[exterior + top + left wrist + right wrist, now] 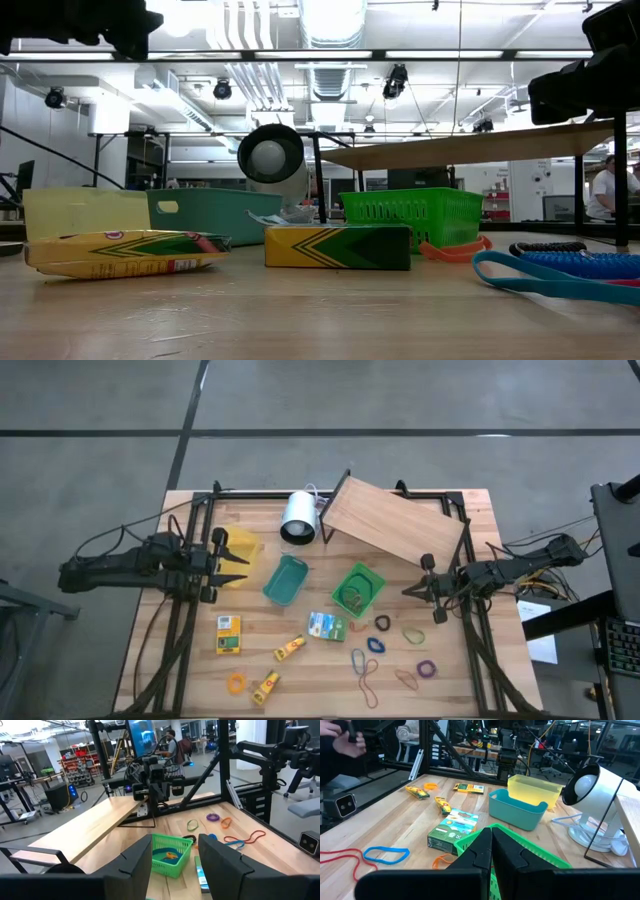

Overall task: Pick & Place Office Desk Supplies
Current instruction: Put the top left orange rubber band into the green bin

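The office desk supplies lie loose on the near half of the table: a yellow box (229,634), two yellow tubes (289,648) (266,686), a green-and-white packet (326,626) and rubber-band loops, among them blue (357,660), red (368,682), purple (427,668) and orange (236,682). My left gripper (238,566) (175,862) hangs open at the table's left, beside a yellow bin (240,546), with nothing between its fingers. My right gripper (408,590) (491,851) is shut and empty, held above the table just right of a green basket (357,589).
A teal bin (285,580) stands between the yellow bin and the green basket, which holds a few bands (167,855). At the back are a white cylinder lamp (298,517) and a slanted wooden board (393,525). Black frame rails (178,630) run along both table sides.
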Controlling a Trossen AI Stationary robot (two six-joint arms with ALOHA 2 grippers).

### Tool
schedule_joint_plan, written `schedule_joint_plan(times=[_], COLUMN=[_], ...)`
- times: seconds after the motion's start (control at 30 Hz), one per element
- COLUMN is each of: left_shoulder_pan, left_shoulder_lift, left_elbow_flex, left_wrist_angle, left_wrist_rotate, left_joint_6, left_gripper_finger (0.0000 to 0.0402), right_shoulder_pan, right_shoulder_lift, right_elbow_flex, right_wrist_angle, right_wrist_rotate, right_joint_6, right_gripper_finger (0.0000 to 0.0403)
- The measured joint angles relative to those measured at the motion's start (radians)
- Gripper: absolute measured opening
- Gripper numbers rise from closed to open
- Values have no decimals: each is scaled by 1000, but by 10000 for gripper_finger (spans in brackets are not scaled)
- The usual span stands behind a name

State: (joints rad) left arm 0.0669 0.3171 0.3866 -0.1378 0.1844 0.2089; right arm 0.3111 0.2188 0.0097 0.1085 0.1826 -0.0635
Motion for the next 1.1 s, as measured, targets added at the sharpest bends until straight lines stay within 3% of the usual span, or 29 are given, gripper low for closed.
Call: schedule_joint_plan(times=[1.1], left_shoulder_pan=[0], left_shoulder_lift=[0], left_elbow_flex=[0], left_wrist_angle=[-50], left_wrist_rotate=[0], left_joint_6=[0], left_gripper_finger=[164], right_shoulder_pan=[0], right_shoulder_lift=[0], right_elbow_flex=[0], right_wrist_angle=[0], right_wrist_rotate=[0], right_joint_6=[0], right_gripper_finger=[8])
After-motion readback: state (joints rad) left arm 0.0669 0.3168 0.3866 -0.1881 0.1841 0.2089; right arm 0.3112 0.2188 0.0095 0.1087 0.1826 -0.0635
